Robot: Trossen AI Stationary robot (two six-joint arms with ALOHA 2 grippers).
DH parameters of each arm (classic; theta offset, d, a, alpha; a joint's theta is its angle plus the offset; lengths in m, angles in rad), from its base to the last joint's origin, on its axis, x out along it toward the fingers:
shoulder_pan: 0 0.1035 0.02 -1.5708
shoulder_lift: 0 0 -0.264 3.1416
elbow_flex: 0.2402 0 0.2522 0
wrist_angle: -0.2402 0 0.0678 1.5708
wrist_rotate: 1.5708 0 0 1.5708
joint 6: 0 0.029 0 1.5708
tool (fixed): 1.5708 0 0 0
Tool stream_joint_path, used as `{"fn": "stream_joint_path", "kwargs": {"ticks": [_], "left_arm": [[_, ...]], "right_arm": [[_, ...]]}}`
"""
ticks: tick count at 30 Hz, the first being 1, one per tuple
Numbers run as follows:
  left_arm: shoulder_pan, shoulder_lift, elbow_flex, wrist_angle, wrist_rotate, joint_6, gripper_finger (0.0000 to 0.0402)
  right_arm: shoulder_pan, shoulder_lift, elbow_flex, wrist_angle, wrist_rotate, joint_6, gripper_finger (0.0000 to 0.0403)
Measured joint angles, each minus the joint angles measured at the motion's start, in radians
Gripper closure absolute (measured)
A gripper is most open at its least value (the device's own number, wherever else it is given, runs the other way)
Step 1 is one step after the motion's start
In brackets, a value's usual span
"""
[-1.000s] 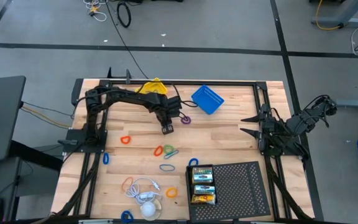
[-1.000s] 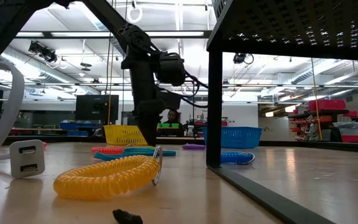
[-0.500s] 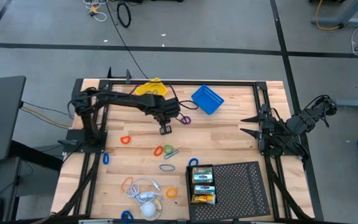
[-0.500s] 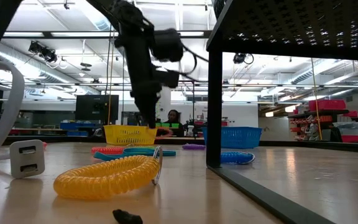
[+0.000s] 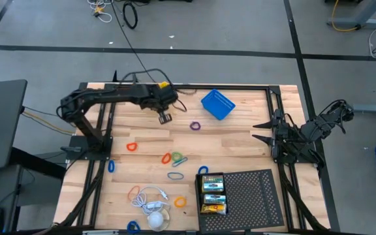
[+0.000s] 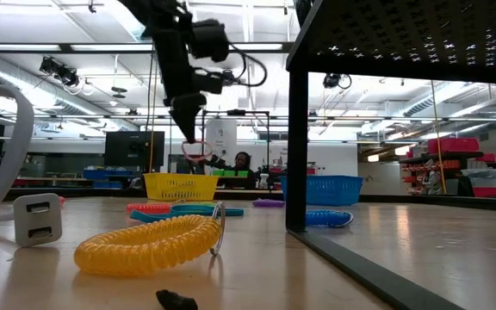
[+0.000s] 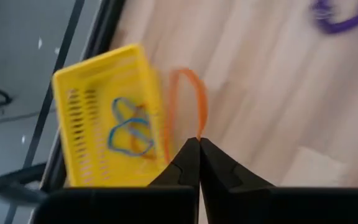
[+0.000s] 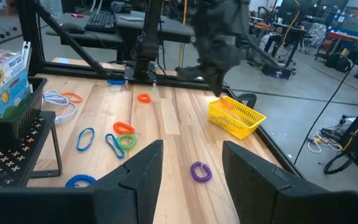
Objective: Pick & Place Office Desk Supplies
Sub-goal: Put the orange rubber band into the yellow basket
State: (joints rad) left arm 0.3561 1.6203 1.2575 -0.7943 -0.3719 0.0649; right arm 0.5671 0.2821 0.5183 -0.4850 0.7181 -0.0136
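My left gripper (image 5: 164, 118) hangs above the far part of the table, just beside the yellow basket (image 7: 104, 112), and is shut on a thin orange loop (image 7: 185, 102). The basket stands at the far edge with blue loops in it. Other supplies lie flat on the wood: a purple loop (image 5: 195, 125), an orange loop (image 5: 132, 147), a cluster of loops (image 5: 172, 158) and blue loops (image 5: 175, 175). Crayon boxes (image 5: 213, 194) sit in the black tray (image 5: 253, 196). My right gripper (image 5: 260, 130) waits open at the right edge. My left gripper pinches the orange loop's band at one spot (image 7: 199, 129) between its two shut fingertips. The fingers slant down toward the table. The loop hangs below the fingertips (image 6: 195, 153), clear of the table and above the level of the yellow basket's rim (image 6: 179, 176).
A blue basket (image 5: 217, 104) stands at the far middle. A white cable with a charger (image 5: 152, 202) and a yellow coiled loop (image 6: 145, 245) lie near the front edge. The black perforated tray stands on legs at the front right. Bare wood lies between the two baskets.
My left gripper has risen from the table and gone toward the far left, to the yellow basket, tipping less steeply downward. The orange loop has come up with it and now hangs clear of the wood.
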Motion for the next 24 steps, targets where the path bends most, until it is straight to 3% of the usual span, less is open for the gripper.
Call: {"fn": "stream_joint_path", "kwargs": {"ticks": [6,14,24], "left_arm": [[0.151,0.031,0.001,-0.014,0.025,0.05,0.0401],[0.281,0.037,0.001,0.006,0.272,0.089,0.0391],[0.293,0.037,0.001,0.022,0.277,0.119,0.0293]], "right_arm": [[0.0,0.0,0.0,0.0,0.0,0.003,0.0227],[0.0,0.0,0.0,-0.009,-0.001,0.01,0.0227],[0.0,0.0,0.0,-0.014,-0.002,0.01,0.0227]]}}
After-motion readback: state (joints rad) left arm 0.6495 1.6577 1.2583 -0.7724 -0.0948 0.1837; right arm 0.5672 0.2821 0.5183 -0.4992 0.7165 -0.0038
